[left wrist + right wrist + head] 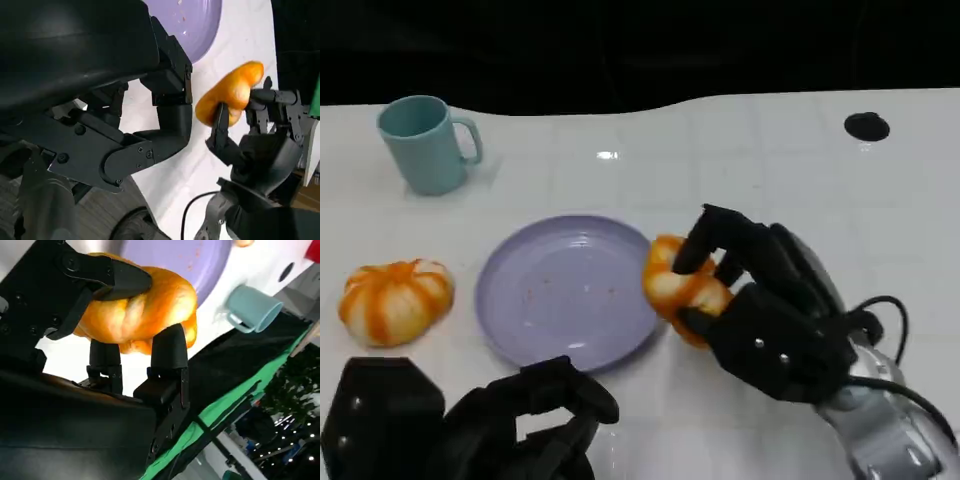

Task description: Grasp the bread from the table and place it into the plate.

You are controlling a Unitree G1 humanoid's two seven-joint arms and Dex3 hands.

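Head view: the right hand (760,310) grips a golden bread (678,285) just beside the rim of the lilac plate (510,330), on the side away from a second, striped bun (396,300). The bread overlaps the plate's edge but is not yet over its middle. Done well, this step likely means carrying the load further toward the plate's centre, keeping it high enough that its underside passes above the raised rim, and loosening the fingers only once it sits over the flat. The left hand (510,425) waits nearer the robot than the plate, fingers curled in and holding nothing; it lies near the plate's near edge, so a path from the bread's side looks freest. A teal mug (425,143) stands well beyond the plate.

Left wrist view: the left hand's curled fingers (172,127) hold nothing, with white table (235,50) between them and the bread (230,97), pinched in the right hand (260,140) beside the plate (200,25).

Right wrist view: fingers (167,347) clamp the bread (137,315) on both flanks, the plate (200,260) just beyond it and the mug (252,307) past that, near the table's edge and a dark drop.
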